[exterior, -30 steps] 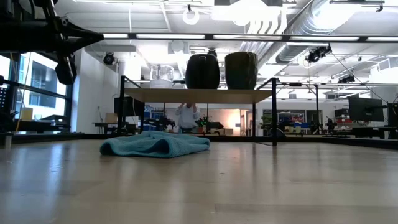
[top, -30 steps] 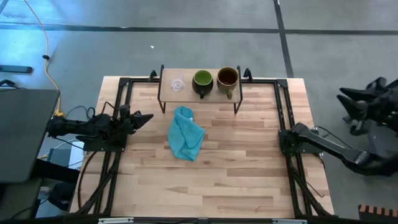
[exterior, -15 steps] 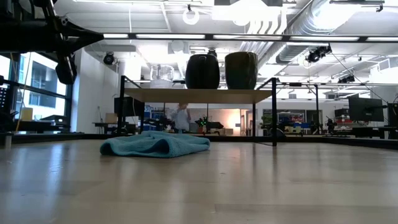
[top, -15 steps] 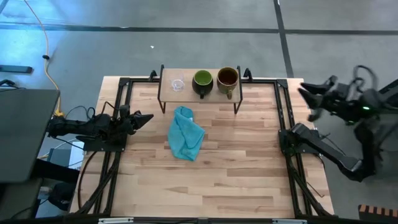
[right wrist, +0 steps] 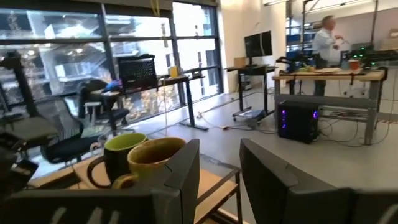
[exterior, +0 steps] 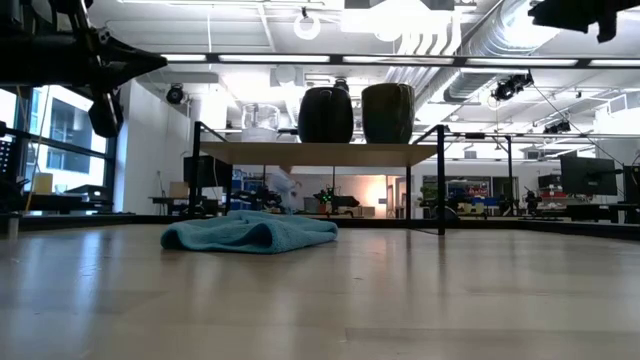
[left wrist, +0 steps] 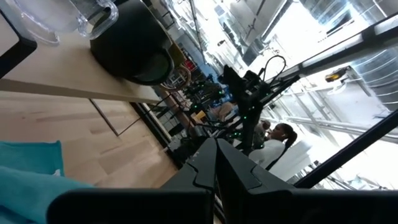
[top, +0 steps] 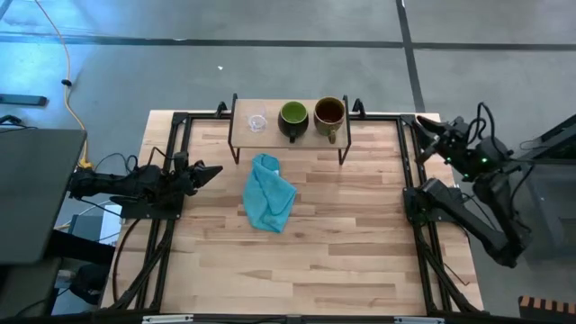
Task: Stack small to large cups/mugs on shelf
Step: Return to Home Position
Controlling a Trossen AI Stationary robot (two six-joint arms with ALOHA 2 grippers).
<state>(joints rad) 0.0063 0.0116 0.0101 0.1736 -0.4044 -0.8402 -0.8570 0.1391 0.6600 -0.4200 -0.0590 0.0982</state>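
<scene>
A small light-wood shelf on thin black legs stood on a striped wooden table, seen from above. All three cups sat in a row on top of the shelf, upright, none inside another. A tiny clear glass cup was at the end of the shelf toward the left arm. A dark mug with a green inside was at the middle of the shelf, apart from the glass. An olive-tan mug with a brown inside stood at the end toward the right arm, just beside the dark mug. From table height a narrow gap showed between the two mugs. A crumpled teal cloth lay on the table in front of the shelf, nearer its glass-cup end.

The left gripper hovered in front of the shelf and out past its glass-cup end, well apart from it. Its fingers were pressed together on nothing. The right gripper was raised out past the shelf's olive-tan-mug end, apart from it and pointing toward it. Its fingers were spread with a clear gap and held nothing. Past those fingers the two mugs showed on the shelf. In the room beyond the shelf a person stood at a workbench.
</scene>
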